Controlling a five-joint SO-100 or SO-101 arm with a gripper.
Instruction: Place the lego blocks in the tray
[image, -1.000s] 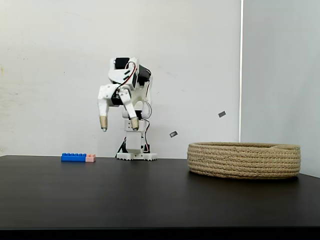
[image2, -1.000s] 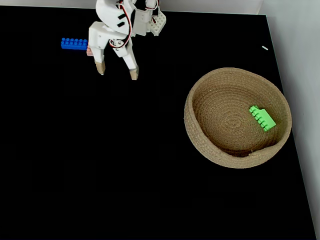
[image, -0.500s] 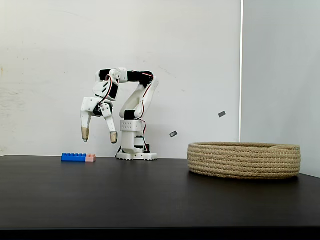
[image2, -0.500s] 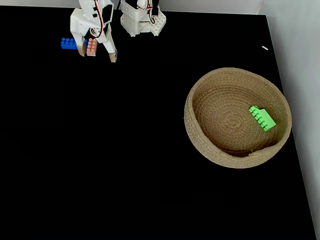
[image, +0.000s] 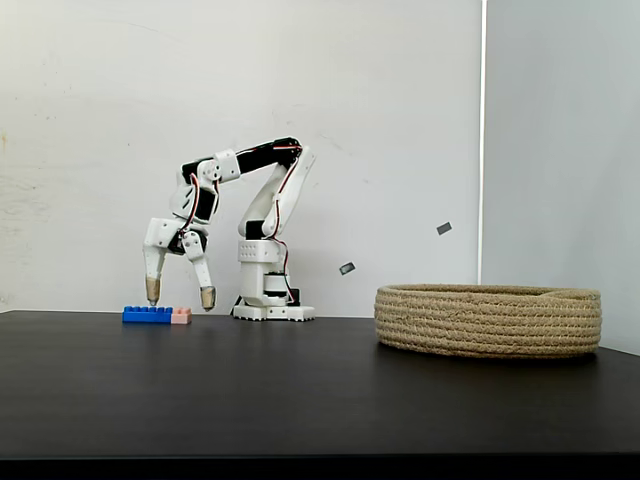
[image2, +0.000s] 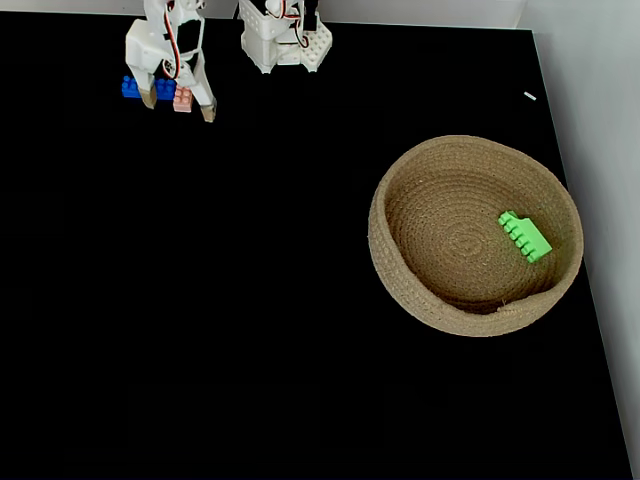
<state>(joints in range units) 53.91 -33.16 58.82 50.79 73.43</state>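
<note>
At the left, the blue lego block (image: 147, 314) is seen lying flat on the black desk (image: 300, 390), with the pink lego block (image: 181, 315) touching its right end; both are well apart from the tray (image: 488, 320). The gripper (image: 180, 293) is held directly over this pair, its jaws spread wide and gripping nothing, one fingertip just above the blue block and the other just right of the pink one. In the fixed view from above, the gripper (image2: 177, 107) is seen straddling the two blocks, far to the left of the tray (image2: 400, 290). Inside the tray, toward its right wall, the green lego block (image2: 525, 236) is already lying. One block is thus judged delivered, while two are left to be grasped and carried across.
</note>
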